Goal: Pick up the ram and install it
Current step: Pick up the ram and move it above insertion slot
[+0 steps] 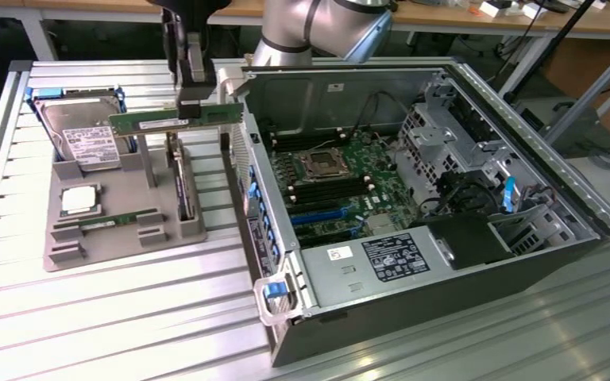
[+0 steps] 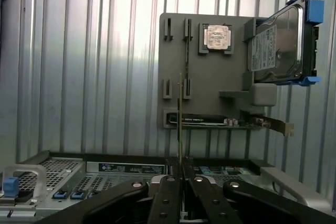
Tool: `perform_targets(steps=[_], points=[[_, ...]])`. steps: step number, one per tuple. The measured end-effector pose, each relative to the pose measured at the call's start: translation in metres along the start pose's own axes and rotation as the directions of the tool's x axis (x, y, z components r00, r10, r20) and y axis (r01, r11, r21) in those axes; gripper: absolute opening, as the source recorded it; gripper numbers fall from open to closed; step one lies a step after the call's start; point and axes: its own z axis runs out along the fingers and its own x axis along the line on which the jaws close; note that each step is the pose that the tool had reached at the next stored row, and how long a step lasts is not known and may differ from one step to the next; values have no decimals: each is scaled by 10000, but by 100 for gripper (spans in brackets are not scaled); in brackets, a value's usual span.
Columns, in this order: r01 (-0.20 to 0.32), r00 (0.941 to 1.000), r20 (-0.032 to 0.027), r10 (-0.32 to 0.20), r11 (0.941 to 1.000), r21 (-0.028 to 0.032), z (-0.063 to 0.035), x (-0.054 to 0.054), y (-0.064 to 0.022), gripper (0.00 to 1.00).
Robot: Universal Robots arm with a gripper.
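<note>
Pinches the ram [image 1: 167,121] in the gripper [image 1: 193,105], jaws pressed onto its upper edge, level in the air over the gray holder tray [image 1: 125,246], close beside the open computer case's [image 1: 390,262] wall. Below, on the tray: hard drive [image 1: 80,135] at a corner, processor chip [image 1: 79,200], second memory stick [image 1: 109,223], expansion card [image 1: 183,190] on edge. Inside the case: motherboard [image 1: 337,190].

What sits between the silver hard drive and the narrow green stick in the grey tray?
The square silver processor chip, shown in the exterior view.
</note>
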Motion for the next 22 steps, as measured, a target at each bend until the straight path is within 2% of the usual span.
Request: perform_targets(steps=[8, 22], points=[[0, 10000, 0, 0, 10000, 0, -7, 10, -168, 12], [0, 10000, 0, 0, 10000, 0, -16, 23, -387, 12]])
